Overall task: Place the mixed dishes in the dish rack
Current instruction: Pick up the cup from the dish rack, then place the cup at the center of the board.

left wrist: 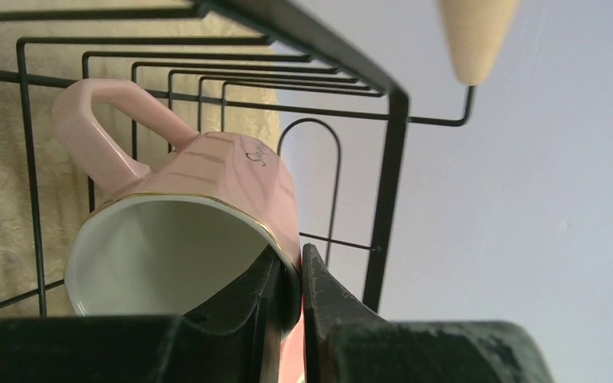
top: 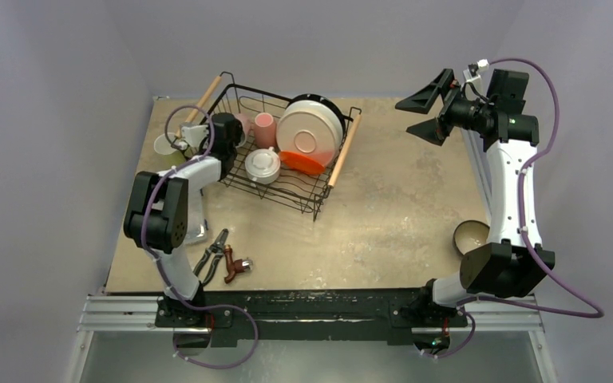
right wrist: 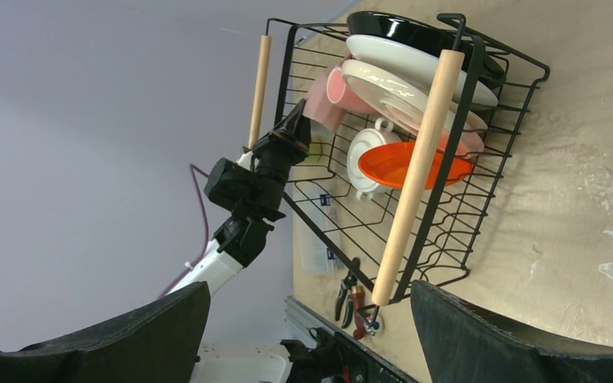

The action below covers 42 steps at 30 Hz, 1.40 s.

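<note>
Our left gripper (left wrist: 289, 271) is closed narrow on the rim of the pink mug (left wrist: 207, 175). One finger is inside the mouth and the other is against the outer wall. The mug is tipped on its side, its white inside faces the wrist camera and its handle points up and away. It sits within the left end of the dish rack (top: 319, 195), with black wires close behind and beside it. We cannot tell whether it rests on the rack's base or hangs in the grip. One of the rack's wooden handles (left wrist: 475, 36) shows just above that corner.

Further along the rack, a white lidded pot (top: 263, 163) sits near the middle. A red plate (top: 303, 162) lies low beside it. A large cream plate (top: 310, 128) stands on edge, leaning over the red one, with a black dish (top: 323, 100) behind it at the far side.

Outside the rack, a yellow-green mug (top: 166, 145) stands on the counter (top: 391, 199) just left of the rack, partly behind our left arm. Near that arm's base lie a clear box (top: 197, 230), pliers (top: 211, 255) and a red-handled tool (top: 237, 267), the box close beside the rack.

Our right gripper (top: 423, 112) is held high over the far right part of the counter. Its jaws are spread wide with nothing between them, and they point toward the rack. A dark bowl (top: 469, 235) sits on the counter at the right edge, close beside our right arm.
</note>
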{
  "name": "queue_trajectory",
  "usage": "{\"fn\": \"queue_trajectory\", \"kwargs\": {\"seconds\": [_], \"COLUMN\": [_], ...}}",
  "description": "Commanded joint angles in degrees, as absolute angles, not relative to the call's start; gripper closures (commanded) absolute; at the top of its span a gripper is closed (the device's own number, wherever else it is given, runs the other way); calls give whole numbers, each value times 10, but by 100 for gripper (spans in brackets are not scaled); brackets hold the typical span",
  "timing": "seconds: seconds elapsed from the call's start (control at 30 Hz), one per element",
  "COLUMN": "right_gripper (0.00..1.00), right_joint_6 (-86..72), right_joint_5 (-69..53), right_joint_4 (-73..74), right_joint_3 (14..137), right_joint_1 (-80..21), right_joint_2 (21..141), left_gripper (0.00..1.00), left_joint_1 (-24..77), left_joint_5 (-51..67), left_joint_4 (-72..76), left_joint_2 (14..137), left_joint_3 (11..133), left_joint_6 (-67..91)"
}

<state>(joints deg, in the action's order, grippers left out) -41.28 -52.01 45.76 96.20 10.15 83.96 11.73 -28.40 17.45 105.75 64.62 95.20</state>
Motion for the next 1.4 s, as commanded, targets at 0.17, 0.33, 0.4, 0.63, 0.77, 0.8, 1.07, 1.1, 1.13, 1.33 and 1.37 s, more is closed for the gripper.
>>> {"fn": "queue_trajectory", "kwargs": {"seconds": [0.17,0.33,0.4,0.63,0.77,0.8,1.07,1.1,1.13,1.33,1.37], "right_gripper": [1,1,1,1,1,1,1,1,1,1,1], "right_joint_6": [-395,-384,-377,-355,-368,-372,-387,-404,-420,-436,-431], "right_joint_5": [-511,-488,-483,-459,-459,-463,-523,-533,-538,-481,-455], "right_joint_4": [439,438,435,391,323,305,134,89,45,-2,5], "right_joint_3": [953,950,948,947,953,958,966,948,929,899,900], "right_joint_1": [104,104,103,58,-14,-34,-153,-159,-164,-173,-173], "right_joint_2": [818,816,816,824,843,853,901,896,888,862,855], "left_gripper": [100,100,100,100,100,100,100,100,100,100,100], "left_joint_1": [88,88,88,114,116,116,116,116,116,118,118], "left_joint_5": [-261,-197,-145,68,214,243,411,412,412,432,427], "left_joint_4": [223,217,215,263,276,280,398,407,410,397,364], "left_joint_2": [931,899,887,800,753,742,703,699,695,689,683], "left_joint_3": [659,683,699,679,648,639,611,606,604,628,637], "left_joint_6": [914,902,889,774,727,714,718,721,723,703,683]}}
